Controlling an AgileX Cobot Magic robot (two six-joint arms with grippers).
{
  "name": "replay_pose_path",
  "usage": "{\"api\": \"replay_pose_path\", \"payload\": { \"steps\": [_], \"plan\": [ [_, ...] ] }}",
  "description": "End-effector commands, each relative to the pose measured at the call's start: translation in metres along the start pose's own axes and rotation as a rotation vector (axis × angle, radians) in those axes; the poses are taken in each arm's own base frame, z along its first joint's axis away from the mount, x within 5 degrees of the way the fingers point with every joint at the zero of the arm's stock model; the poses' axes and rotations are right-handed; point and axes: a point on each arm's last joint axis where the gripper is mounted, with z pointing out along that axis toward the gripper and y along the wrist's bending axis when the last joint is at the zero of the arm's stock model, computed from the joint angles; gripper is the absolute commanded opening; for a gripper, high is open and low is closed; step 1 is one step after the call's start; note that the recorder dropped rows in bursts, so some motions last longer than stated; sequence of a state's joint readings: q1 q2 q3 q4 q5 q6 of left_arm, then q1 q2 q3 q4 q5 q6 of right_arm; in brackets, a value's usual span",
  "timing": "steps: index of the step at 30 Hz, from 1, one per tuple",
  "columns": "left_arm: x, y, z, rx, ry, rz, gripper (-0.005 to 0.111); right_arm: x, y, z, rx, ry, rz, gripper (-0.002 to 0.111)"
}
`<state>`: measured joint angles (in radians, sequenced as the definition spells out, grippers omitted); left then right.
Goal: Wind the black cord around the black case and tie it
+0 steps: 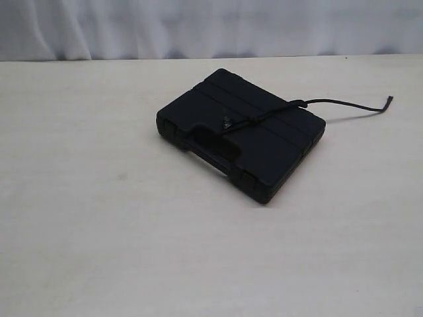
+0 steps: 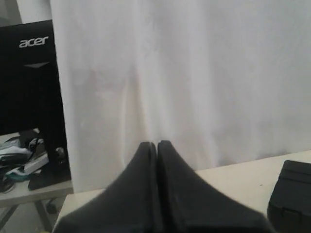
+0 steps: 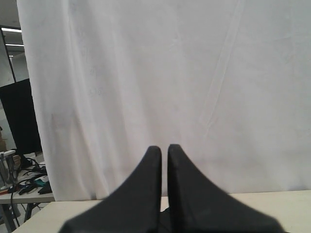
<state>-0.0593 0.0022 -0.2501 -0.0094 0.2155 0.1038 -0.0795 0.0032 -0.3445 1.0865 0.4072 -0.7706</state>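
The black case (image 1: 246,134) lies flat on the pale table (image 1: 99,218), a little right of the middle, handle cut-out toward the front. The black cord (image 1: 268,113) runs across its ribbed lid, with a knot near the handle side. One loose end (image 1: 357,104) trails off to the right onto the table. Neither arm shows in the exterior view. My left gripper (image 2: 157,144) is shut and empty, pointing at the white curtain, and a corner of the case (image 2: 291,196) shows beside it. My right gripper (image 3: 164,148) is shut and empty as well, facing the curtain.
A white curtain (image 1: 211,26) hangs behind the table's far edge. In the left wrist view a black Acer monitor (image 2: 29,77) and a cluttered side desk (image 2: 24,160) stand beyond the curtain's edge.
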Motion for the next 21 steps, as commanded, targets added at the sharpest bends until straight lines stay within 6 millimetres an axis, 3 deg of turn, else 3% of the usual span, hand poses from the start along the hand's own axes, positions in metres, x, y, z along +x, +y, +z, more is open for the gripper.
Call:
{"api": "replay_pose_path", "payload": {
  "steps": [1, 13, 21],
  "plan": [
    [0.023, 0.001, 0.005, -0.071, 0.038, -0.001, 0.0, 0.001, -0.001, 0.0, 0.007, -0.001, -0.009, 0.004],
    [0.062, -0.001, 0.011, -0.085, 0.011, -0.047, 0.0, 0.001, -0.001, 0.0, 0.007, -0.001, -0.009, 0.004],
    [0.059, -0.001, 0.011, -0.088, -0.027, -0.043, 0.0, 0.001, -0.001, 0.0, 0.007, -0.001, -0.009, 0.004]
  ]
}}
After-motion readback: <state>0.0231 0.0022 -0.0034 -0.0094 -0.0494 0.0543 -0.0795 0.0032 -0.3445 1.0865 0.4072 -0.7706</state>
